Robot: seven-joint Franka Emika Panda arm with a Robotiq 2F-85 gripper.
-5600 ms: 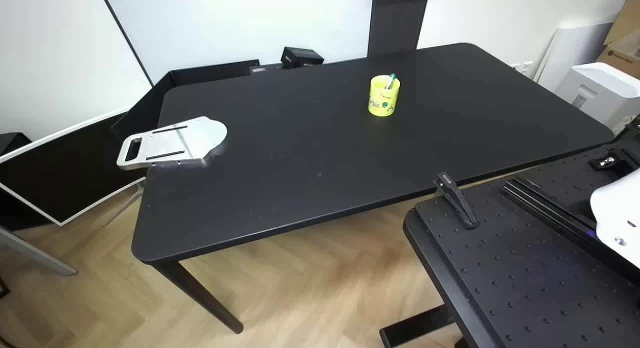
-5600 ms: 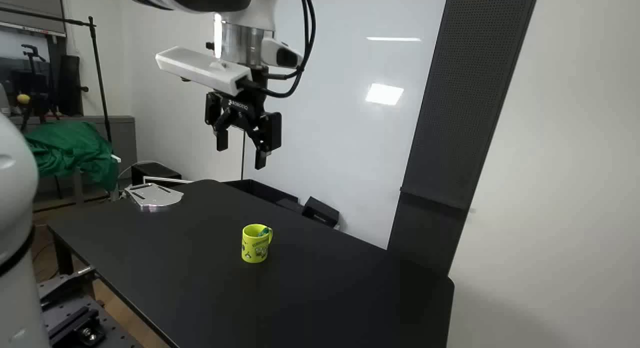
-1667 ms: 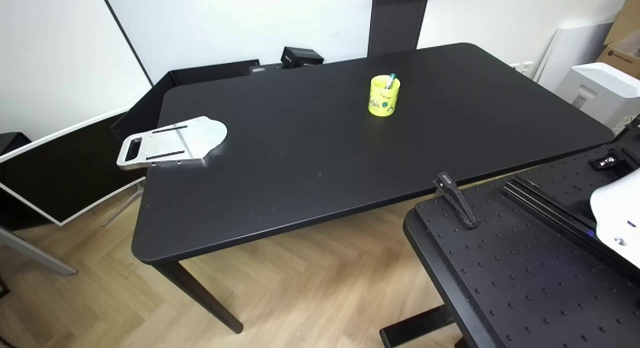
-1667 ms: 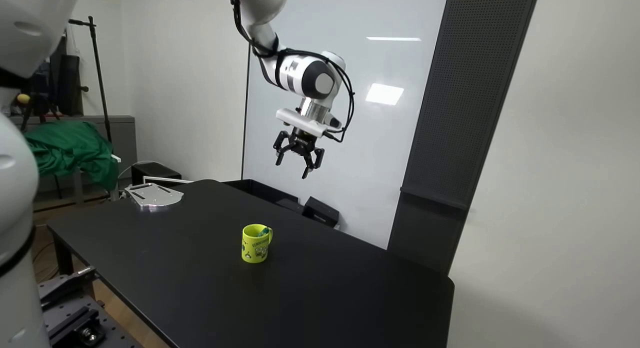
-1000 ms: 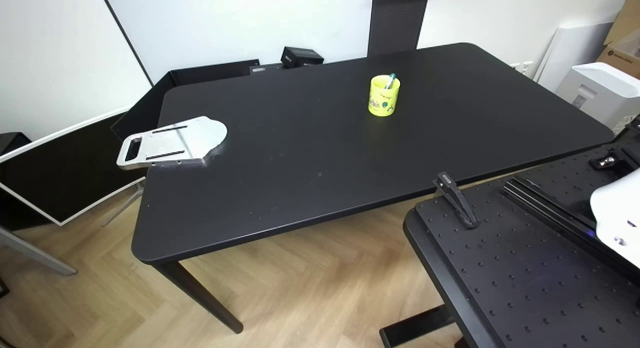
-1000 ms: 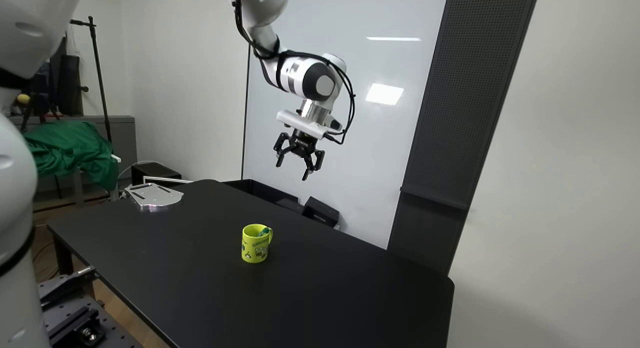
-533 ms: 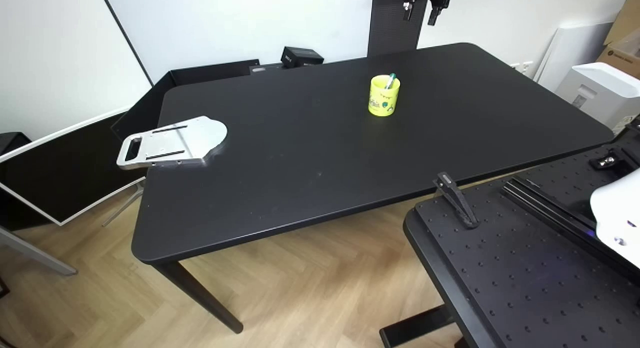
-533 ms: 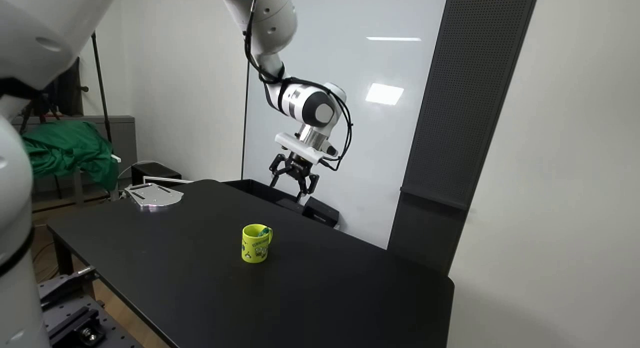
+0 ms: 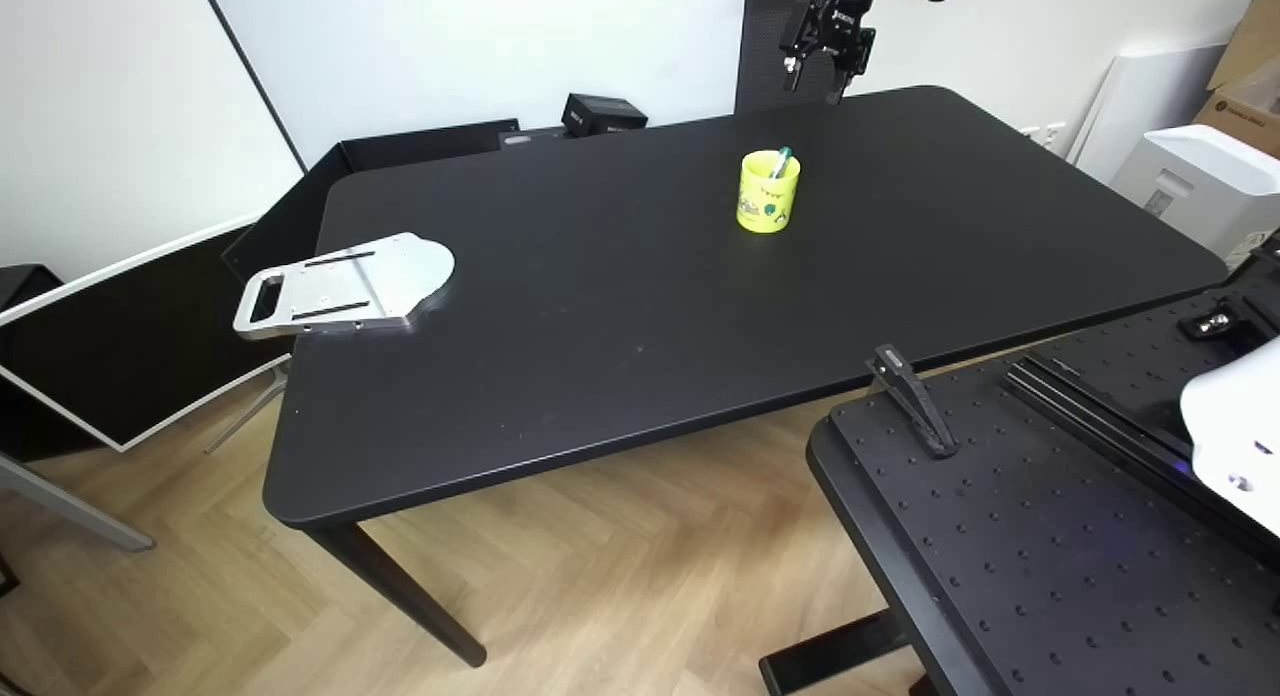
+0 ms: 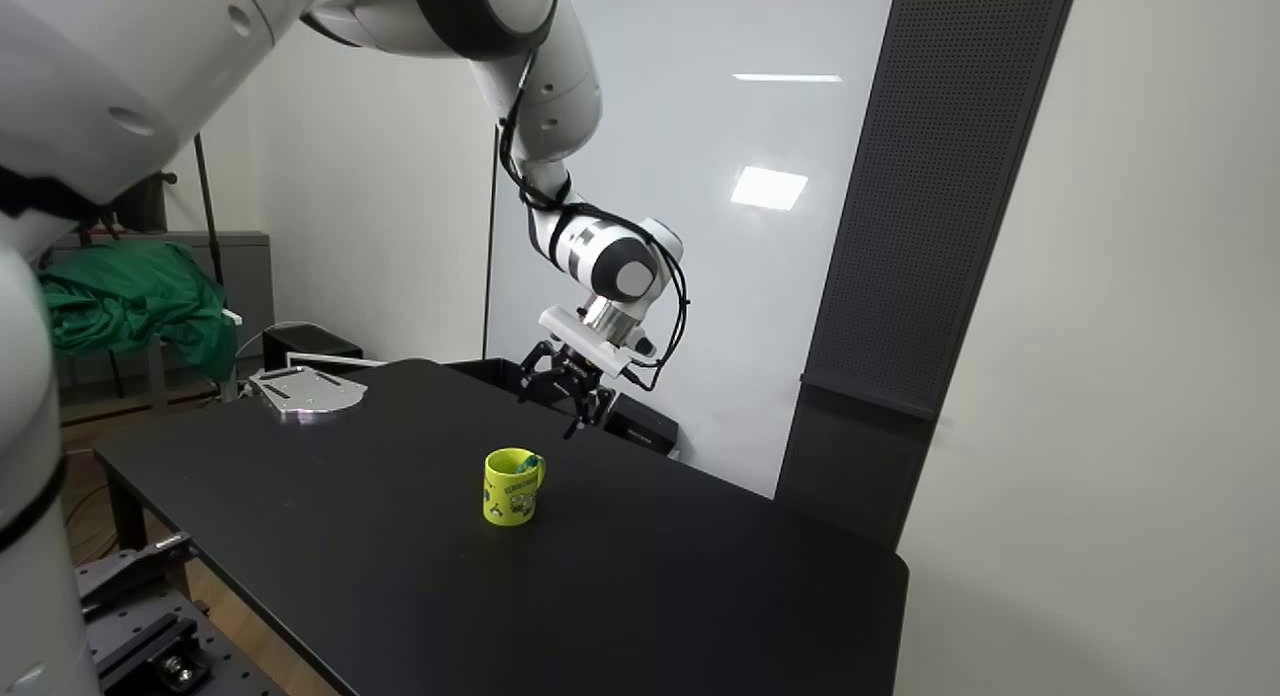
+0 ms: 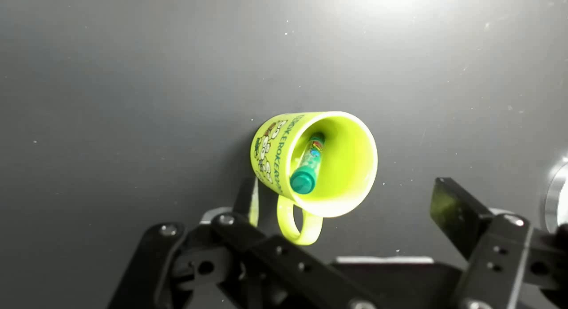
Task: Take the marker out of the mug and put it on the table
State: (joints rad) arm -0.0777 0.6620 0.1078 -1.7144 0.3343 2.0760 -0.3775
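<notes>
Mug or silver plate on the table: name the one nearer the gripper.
The yellow mug, with the marker inside; the flat silver plate lies farther off, jutting past the edge of the table.

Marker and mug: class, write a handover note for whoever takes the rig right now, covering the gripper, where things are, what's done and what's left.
Gripper: open, holding nothing, apart from the mug in both exterior views.
Marker: inside the mug, leaning, green end upward.
Mug: upright on the table.
Done: nothing taken out yet; the marker is ungripped.
Left: grip the marker, lift it out of the mug, put it on the table, let go.
</notes>
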